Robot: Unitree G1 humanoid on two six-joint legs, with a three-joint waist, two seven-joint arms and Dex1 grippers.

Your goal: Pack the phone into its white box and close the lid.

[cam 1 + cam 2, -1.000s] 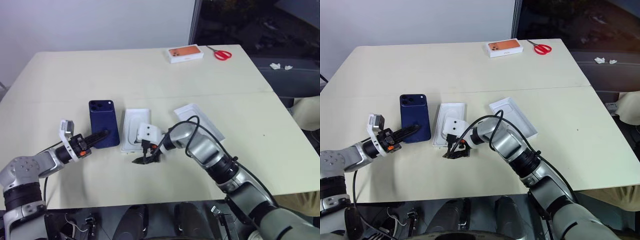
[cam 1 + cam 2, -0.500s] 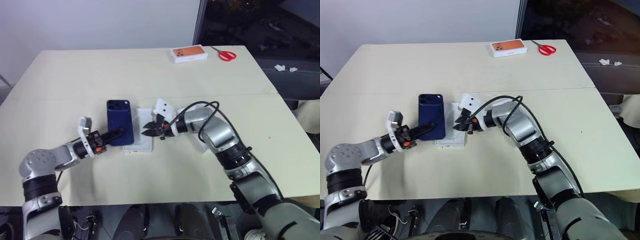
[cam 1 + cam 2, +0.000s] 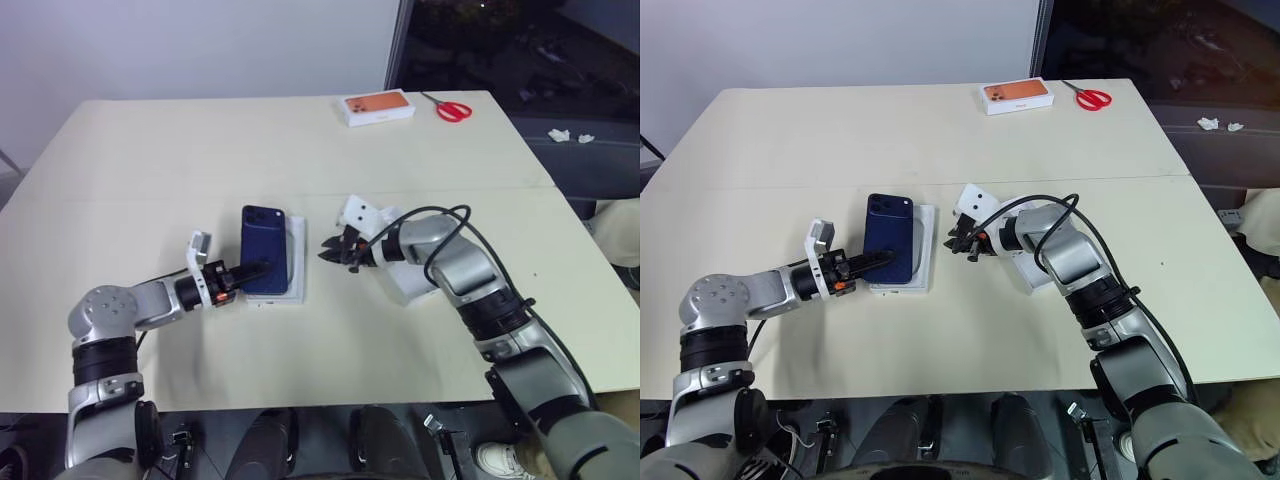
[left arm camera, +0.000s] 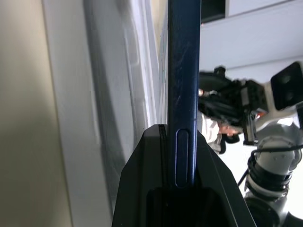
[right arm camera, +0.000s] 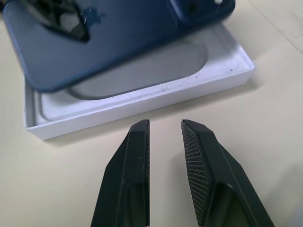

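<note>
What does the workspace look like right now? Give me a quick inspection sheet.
Surface: cream table, flat, with a seam across the middle.
Job's things: phone held back up over a white tray with an oval recess. A second white piece lies partly under the right arm.
Clutter: orange-topped box and red scissors at the far edge.
Grippers: left gripper clamped on the phone's left long side; right gripper empty beside the tray, with a narrow gap between its fingers.
Cables: black cable looping above the right forearm.
Surroundings: white wall.
</note>
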